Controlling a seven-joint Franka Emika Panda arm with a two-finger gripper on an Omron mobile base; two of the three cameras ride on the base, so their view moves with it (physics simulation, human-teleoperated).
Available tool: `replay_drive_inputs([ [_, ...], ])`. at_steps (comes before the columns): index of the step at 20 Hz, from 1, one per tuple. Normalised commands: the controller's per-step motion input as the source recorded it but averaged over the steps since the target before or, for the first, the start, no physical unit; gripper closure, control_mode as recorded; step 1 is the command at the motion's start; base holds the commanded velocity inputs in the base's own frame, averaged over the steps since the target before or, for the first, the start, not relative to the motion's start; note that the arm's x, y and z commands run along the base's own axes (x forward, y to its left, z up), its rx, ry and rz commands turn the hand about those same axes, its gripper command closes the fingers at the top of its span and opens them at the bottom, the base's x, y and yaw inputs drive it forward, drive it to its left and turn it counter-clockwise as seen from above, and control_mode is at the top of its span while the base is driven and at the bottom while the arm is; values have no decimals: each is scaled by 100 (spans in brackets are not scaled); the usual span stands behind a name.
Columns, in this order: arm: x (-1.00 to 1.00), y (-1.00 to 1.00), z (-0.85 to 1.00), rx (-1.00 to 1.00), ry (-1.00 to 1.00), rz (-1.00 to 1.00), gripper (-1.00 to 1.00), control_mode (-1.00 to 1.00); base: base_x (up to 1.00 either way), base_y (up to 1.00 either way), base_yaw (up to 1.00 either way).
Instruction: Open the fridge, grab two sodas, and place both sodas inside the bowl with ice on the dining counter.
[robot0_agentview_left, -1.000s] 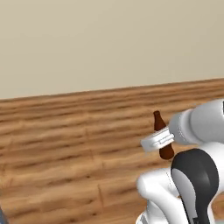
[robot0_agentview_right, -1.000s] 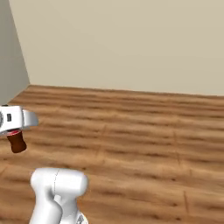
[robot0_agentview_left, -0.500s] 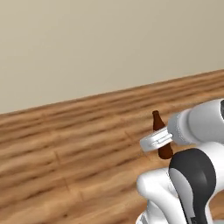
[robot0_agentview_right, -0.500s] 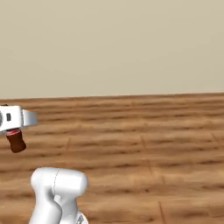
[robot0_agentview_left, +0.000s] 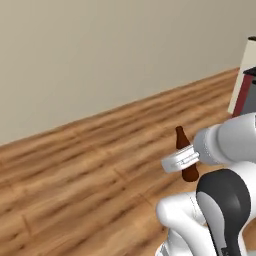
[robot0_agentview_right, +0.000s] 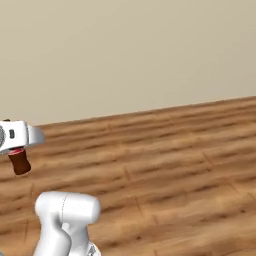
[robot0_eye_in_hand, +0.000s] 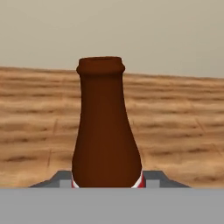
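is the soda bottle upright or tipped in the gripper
Upright: the soda bottle has its neck above the gripper and its base below.

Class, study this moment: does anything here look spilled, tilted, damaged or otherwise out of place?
Nothing stands out. The soda sits upright in the shut gripper, carried above the bare wooden floor, with no spill visible. At the left base view's right edge, furniture shows, too cropped to judge.

The arm (robot0_agentview_left: 220, 200) is built of glossy white rounded segments with a dark charcoal joint cover bulging on one link. Its wrist ends in a pale grey cylinder and a flat white hand block (robot0_agentview_left: 180, 159). A smooth white domed link (robot0_agentview_right: 65, 212) rises lower down.
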Motion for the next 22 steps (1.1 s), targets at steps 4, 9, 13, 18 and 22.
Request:
replay_drive_inputs([
  [4, 0, 0, 0, 0, 0, 0, 100, 100, 82, 0, -46],
  [9, 0, 0, 0, 0, 0, 0, 100, 100, 80, 0, -46],
  [13, 0, 0, 0, 0, 0, 0, 100, 100, 83, 0, -45],
  [18, 0, 0, 0, 0, 0, 0, 100, 100, 86, 1, -45],
  [22, 0, 0, 0, 0, 0, 0, 100, 100, 93, 15, -43],
])
